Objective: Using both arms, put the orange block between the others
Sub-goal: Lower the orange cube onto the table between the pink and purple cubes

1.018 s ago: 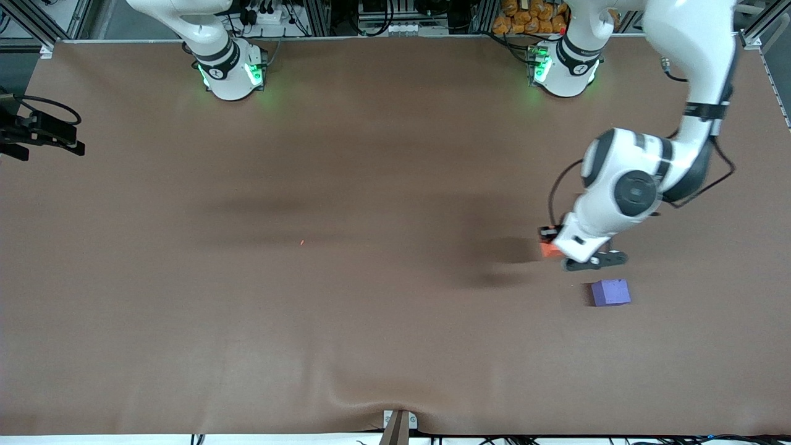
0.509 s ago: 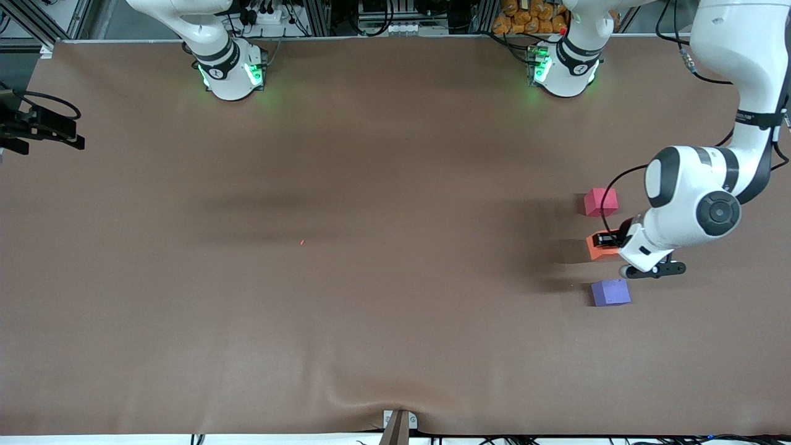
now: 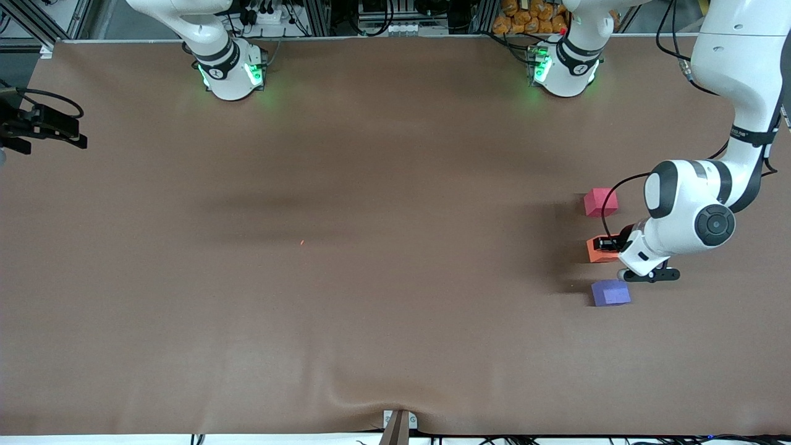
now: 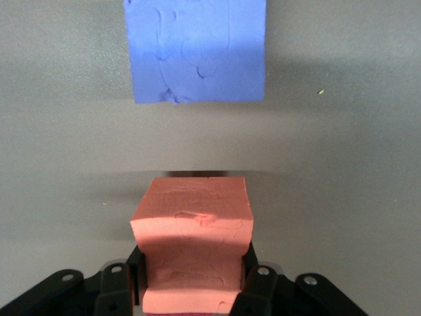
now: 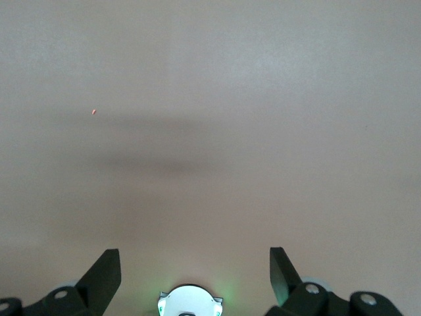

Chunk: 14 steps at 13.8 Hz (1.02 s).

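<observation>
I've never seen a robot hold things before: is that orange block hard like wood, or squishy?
Probably squishy: the orange block bulges and pinches in where the left gripper squeezes it. Its matte, dented surface suggests light foam that likely grips well. Flat faces mean it should sit still, not roll.

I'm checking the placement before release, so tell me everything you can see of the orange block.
The orange block is a small matte cube that looks like foam, its faces faintly creased. The left gripper is shut on it, the fingers pressing its sides so they bow inward. It sits upright and square to the purple-blue cube, apart from it, in the gap between that cube and the red-pink cube, toward the left arm's end of the table. Whether its underside touches the brown table cannot be told.
</observation>
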Each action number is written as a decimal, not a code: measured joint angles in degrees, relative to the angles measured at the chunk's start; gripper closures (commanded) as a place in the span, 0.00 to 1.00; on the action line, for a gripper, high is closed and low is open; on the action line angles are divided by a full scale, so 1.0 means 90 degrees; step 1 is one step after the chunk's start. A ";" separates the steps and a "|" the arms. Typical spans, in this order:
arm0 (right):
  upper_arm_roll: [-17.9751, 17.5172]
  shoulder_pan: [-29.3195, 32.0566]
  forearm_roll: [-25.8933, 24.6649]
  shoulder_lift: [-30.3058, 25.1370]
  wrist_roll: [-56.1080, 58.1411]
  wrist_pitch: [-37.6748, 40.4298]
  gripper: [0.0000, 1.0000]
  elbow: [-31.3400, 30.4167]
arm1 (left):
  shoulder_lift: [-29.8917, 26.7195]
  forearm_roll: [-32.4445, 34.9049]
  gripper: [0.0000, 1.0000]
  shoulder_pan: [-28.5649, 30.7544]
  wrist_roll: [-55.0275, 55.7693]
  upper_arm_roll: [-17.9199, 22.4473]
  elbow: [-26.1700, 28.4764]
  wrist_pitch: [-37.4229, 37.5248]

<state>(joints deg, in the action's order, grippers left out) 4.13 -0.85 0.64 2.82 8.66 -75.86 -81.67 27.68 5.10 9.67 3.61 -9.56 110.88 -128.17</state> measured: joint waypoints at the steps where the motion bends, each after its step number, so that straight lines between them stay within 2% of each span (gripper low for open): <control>1: 0.0000 -0.0004 0.0000 0.0000 0.0000 -0.0003 0.00 0.0000 | 0.0018 0.0055 0.95 0.0014 -0.0068 0.0001 0.0000 0.0000; 10: 0.0001 -0.0027 0.0000 0.0000 0.0000 -0.0005 0.00 0.0000 | 0.0080 0.0065 0.93 0.0178 -0.0458 -0.0022 0.0005 -0.0005; 11: 0.0001 -0.0028 0.0000 0.0000 0.0000 -0.0005 0.00 0.0000 | 0.0099 0.0065 0.91 0.0173 -0.0458 -0.0035 0.0005 -0.0008; 12: 0.0001 -0.0028 0.0000 0.0000 0.0000 -0.0005 0.00 0.0000 | 0.0121 0.0065 0.86 0.0164 -0.0458 -0.0047 0.0005 -0.0013; 13: 0.0001 -0.0032 0.0000 0.0000 0.0000 -0.0005 0.00 0.0000 | 0.0141 0.0065 0.60 0.0155 -0.0457 -0.0059 0.0005 -0.0033; 14: 0.0000 -0.0042 0.0000 0.0000 0.0000 -0.0006 0.00 0.0000 | 0.0152 0.0065 0.07 0.0150 -0.0457 -0.0065 0.0005 -0.0063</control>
<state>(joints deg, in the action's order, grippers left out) 4.13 -1.22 0.64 2.82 8.66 -75.91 -81.67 29.05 5.69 11.02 -0.51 -10.15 110.92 -128.73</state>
